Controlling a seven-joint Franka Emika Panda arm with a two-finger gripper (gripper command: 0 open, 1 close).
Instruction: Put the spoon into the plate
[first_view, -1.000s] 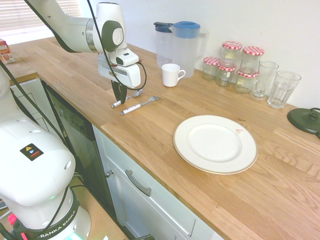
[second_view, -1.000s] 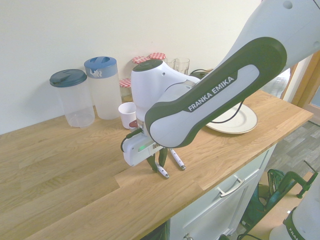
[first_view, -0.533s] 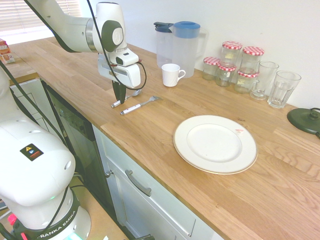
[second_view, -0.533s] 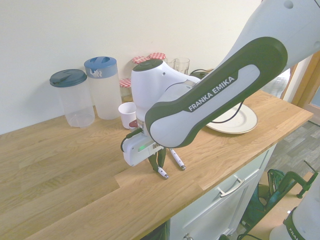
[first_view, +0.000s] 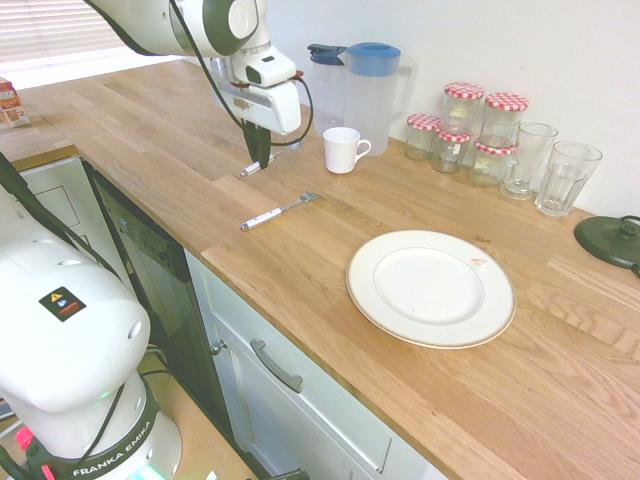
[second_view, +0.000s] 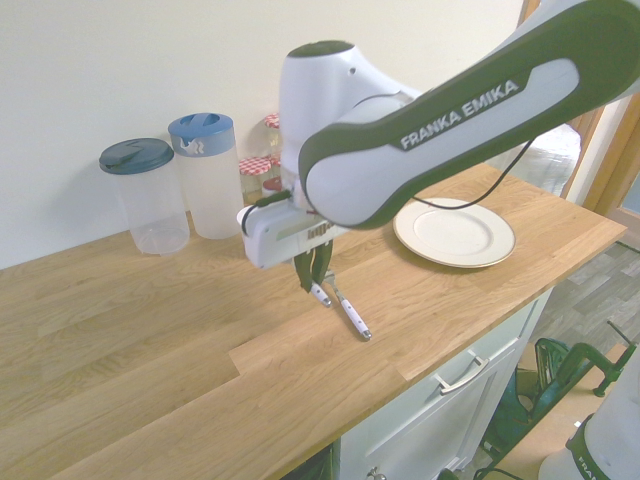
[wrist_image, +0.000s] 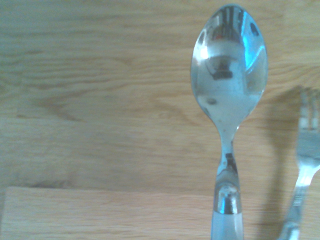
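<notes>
The end effector, clenched on the spoon, holds it above the desk. Carrying phase; the next move must reach the plate.

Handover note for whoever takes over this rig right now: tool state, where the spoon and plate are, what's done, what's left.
Tool: shut on the spoon, gripping its white handle, lifted clear above the wooden counter.
Plate: empty, further along the counter near the front edge.
The fork lies on the counter, untouched.
Done: spoon grasped and raised.
Left: carry it over the plate, lower, release.
</notes>
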